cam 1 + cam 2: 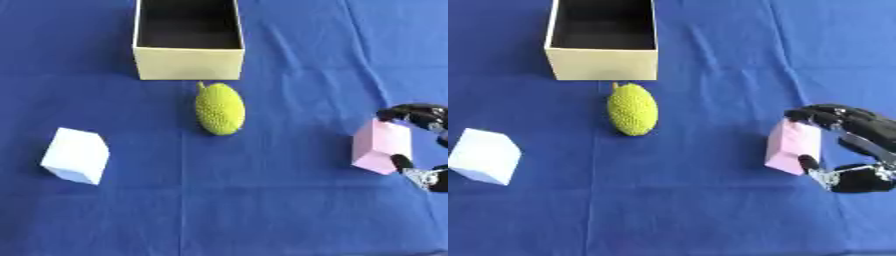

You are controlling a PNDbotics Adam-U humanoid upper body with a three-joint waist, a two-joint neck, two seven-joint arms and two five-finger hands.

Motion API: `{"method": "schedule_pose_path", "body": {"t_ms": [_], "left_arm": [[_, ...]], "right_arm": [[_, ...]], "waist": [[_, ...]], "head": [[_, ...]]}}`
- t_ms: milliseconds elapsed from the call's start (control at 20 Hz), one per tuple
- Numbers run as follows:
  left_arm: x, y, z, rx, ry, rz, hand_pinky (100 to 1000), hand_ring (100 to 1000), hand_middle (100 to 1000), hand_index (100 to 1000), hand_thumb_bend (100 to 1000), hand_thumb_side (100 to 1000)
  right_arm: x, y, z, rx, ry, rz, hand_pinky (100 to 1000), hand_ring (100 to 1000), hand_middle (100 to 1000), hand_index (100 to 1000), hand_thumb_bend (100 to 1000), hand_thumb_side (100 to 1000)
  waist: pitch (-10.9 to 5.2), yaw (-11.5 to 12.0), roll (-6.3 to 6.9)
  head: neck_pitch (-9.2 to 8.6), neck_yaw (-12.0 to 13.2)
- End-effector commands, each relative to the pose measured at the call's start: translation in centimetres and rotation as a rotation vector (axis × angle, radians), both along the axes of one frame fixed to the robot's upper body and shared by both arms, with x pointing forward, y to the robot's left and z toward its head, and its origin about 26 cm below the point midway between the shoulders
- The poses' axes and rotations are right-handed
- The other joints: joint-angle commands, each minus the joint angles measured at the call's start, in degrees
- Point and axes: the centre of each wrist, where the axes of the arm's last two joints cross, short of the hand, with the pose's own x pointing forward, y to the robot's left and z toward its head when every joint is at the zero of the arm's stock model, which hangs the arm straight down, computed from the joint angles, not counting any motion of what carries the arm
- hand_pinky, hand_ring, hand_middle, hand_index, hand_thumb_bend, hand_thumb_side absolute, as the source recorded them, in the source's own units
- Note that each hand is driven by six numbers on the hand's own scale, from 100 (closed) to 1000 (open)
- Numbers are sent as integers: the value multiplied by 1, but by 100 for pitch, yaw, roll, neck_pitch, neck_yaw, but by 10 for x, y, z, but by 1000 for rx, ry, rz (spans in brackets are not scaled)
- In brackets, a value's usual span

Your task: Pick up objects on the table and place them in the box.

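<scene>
A pink block (pixel 792 145) stands on the blue cloth at the right. My right hand (pixel 852 125) comes in from the right edge and clasps it, fingers curled over its far top edge and the thumb (pixel 807 162) against its near lower corner. A bumpy yellow-green fruit (pixel 633 116) lies in the middle, just in front of the box. At the left sits a pale white-blue cube (pixel 485 156). The cream box (pixel 601 64) stands open at the top centre, its dark inside showing nothing. My left hand is not visible.
A blue cloth (pixel 262 210) covers the whole table, with fold lines across it. The fruit lies almost against the box's front wall. Wide bare cloth stretches along the near side and between the three objects.
</scene>
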Motion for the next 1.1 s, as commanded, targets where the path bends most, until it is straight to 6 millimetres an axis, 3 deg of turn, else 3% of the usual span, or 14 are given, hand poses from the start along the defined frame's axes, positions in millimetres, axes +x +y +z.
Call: {"method": "schedule_pose_path", "body": {"t_ms": [50, 350, 650, 800, 900, 1100], "left_arm": [[-3, -1, 6, 7, -21, -10, 836, 698, 640, 790, 100, 600], [-3, -2, 5, 5, -17, -13, 837, 700, 640, 790, 100, 599], [-3, -2, 5, 7, -14, -15, 837, 701, 640, 789, 100, 599], [-3, -2, 5, 8, -13, -16, 838, 701, 640, 789, 100, 599], [-3, -2, 5, 10, -11, -18, 838, 701, 640, 789, 100, 599], [-3, -2, 5, 9, -12, -19, 839, 702, 640, 789, 100, 599]], "right_arm": [[1, 2, 10, -14, -30, 2, 1000, 962, 857, 992, 100, 190], [1, 2, 9, -15, -22, -7, 1000, 964, 858, 994, 100, 175], [-1, 2, 5, -23, 6, -5, 1000, 966, 863, 999, 100, 216], [-1, 2, 3, -35, 13, -2, 1000, 965, 866, 994, 100, 301], [-2, 2, 2, -46, 23, 3, 1000, 962, 853, 992, 100, 419], [-3, 1, 0, -64, 35, -7, 1000, 963, 842, 997, 100, 555]], "waist": [[-89, 3, 1], [-81, 14, 9], [-76, 22, 22], [-78, 16, 23], [-81, 19, 25], [-86, 16, 25]], "head": [[-55, -19], [-63, -28], [-54, -28], [-56, -31], [-55, -35], [-64, -40]]}}
